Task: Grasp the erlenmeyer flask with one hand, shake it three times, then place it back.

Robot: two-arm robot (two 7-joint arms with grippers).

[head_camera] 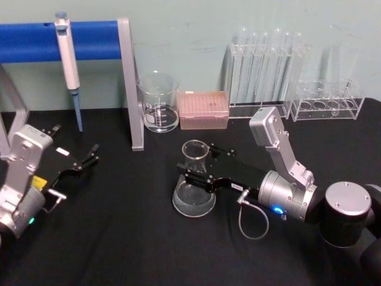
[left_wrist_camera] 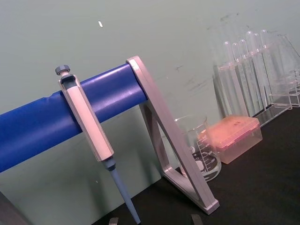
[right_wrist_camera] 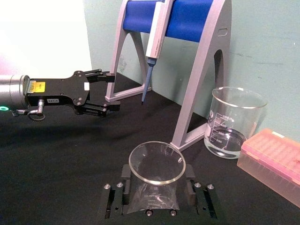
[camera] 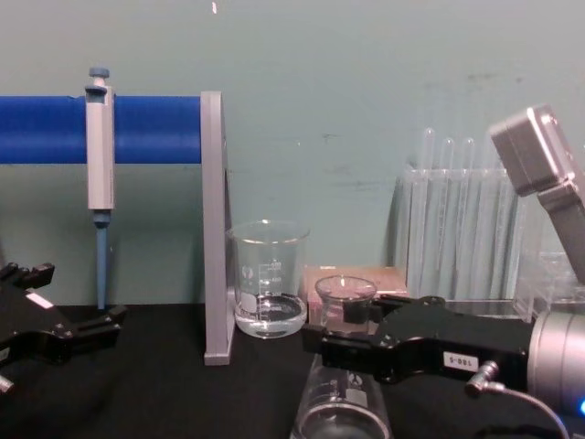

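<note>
A pipette (head_camera: 67,56) hangs on a blue stand (head_camera: 95,39), beside a beaker (head_camera: 159,102), pink tip box (head_camera: 203,110) and tube racks (head_camera: 265,74).

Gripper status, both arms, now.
Left gripper: open, holding nothing, parked in front of the stand.
Right gripper: around the flask neck; grip cannot be told.

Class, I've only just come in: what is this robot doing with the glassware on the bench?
The right gripper has its fingers on either side of the neck of the erlenmeyer flask, which stands on the black table with a little clear liquid in it. Whether the grip is already tight is hard to tell. The left gripper hangs open off to the left, near the pipette on its blue stand. A beaker sits behind.
</note>
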